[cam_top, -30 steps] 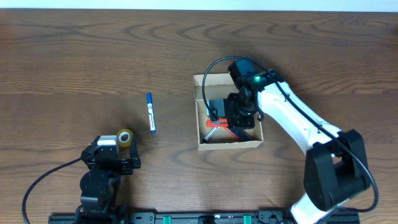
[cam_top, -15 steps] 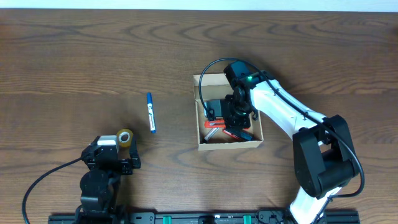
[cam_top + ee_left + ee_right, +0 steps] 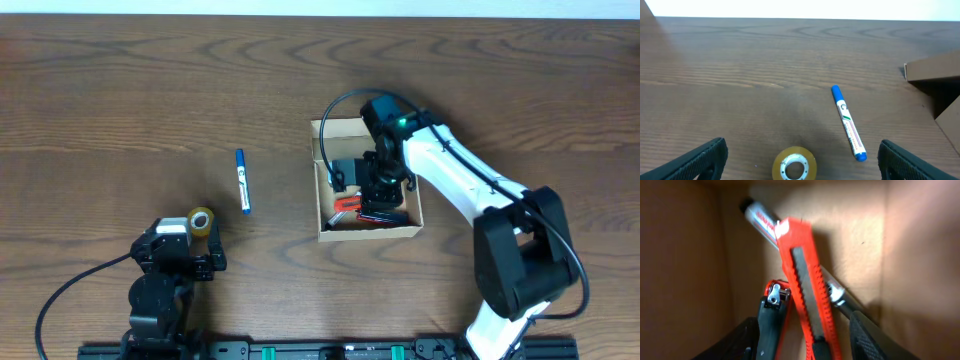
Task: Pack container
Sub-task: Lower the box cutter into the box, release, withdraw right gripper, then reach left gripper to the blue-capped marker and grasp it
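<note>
Inside the container: a red utility knife was seen laid across a marker.
Container: set open, right of centre on the table.
Right gripper: held inside it, fingers spread, nothing gripped.
Left gripper: fingers wide apart, a tape roll just ahead.

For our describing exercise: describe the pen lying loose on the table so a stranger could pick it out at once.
Start at the open cardboard box near the middle of the wooden table. Left of it, apart, lies the pen: slim, white barrel, blue ends, unlike the round yellowish tape roll nearby.
</note>
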